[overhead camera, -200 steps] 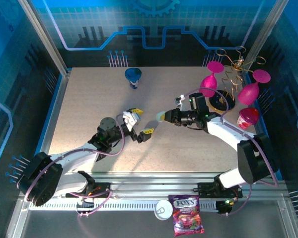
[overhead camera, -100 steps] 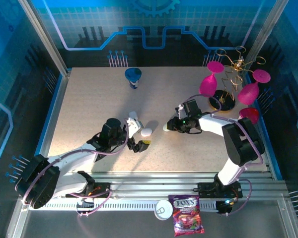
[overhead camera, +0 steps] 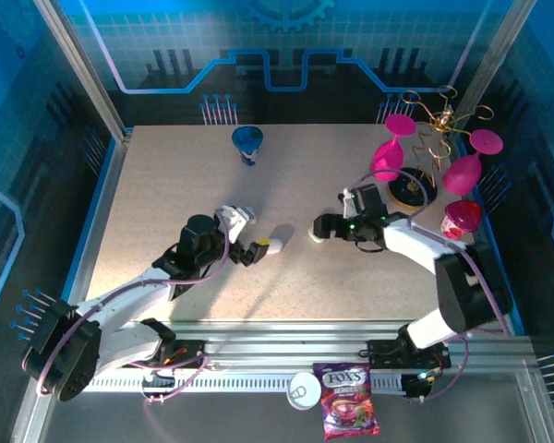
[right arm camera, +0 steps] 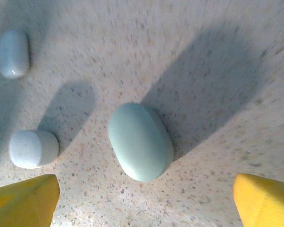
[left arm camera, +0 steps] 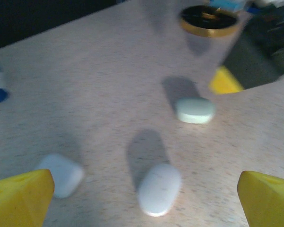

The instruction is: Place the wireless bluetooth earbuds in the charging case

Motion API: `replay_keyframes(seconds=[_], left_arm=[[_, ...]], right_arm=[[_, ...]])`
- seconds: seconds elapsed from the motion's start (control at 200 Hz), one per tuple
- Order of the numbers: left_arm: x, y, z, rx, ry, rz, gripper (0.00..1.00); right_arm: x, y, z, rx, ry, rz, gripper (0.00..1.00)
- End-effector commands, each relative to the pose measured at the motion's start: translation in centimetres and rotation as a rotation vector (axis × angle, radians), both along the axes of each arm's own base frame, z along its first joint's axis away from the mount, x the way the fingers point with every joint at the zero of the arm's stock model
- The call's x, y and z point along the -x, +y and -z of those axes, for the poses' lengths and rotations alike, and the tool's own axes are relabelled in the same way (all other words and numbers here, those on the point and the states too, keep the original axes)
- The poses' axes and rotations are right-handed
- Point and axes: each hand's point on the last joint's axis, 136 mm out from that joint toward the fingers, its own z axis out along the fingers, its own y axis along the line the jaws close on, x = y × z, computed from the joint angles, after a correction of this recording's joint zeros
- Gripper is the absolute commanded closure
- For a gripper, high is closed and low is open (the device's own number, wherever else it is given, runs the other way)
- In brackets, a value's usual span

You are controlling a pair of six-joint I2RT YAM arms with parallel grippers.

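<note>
Three shut pebble-shaped charging cases lie on the speckled table; the earbuds are out of view. My left gripper [left arm camera: 144, 202] is open, its yellow fingertips [left arm camera: 20, 198] either side of a white case [left arm camera: 159, 189]. A second white case [left arm camera: 61, 174] rests by its left finger. Farther off lies a pale greenish case [left arm camera: 195, 110]. My right gripper [right arm camera: 144, 203] hangs open just above this pale case [right arm camera: 140, 141], not touching it, with both white cases [right arm camera: 33, 149] beyond. From above, the left gripper [overhead camera: 251, 235] and right gripper [overhead camera: 319, 227] face each other across a white case [overhead camera: 274, 245].
A blue cup [overhead camera: 247, 143] stands upright at the back. A gold rack [overhead camera: 425, 148] with pink wine glasses [overhead camera: 463, 173] fills the back right; its black-and-gold base [left arm camera: 208, 19] is near the right arm. A candy bag [overhead camera: 348, 411] lies off the table's front.
My right gripper came down to the table, opened and let go of the pale case. My left gripper turned and came down a little, staying open.
</note>
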Motion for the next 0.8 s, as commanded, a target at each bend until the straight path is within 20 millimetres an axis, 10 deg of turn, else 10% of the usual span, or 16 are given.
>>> replay_keyframes(seconds=[0.0, 0.13, 0.325, 0.79], left_arm=[[-2.5, 4.7, -2.4, -0.027, -0.082, -0.257, 0.01], [-3.1, 10.0, -2.1, -0.049, -0.128, -0.464, 0.01], [-3.2, 15.8, 1.5, 0.001, -0.077, -0.636, 0.01], [-8.1, 18.0, 4.4, 0.137, -0.09, -0.638, 0.01]], right_arm=[[-1.0, -3.6, -3.2, 0.184, -0.228, 0.028, 0.04], [-1.9, -7.6, -6.0, 0.39, -0.447, 0.107, 0.01], [-3.1, -12.4, -5.0, 0.526, -0.59, 0.223, 0.0], [-6.0, -14.9, -1.2, 0.347, -0.701, 0.282, 0.0]])
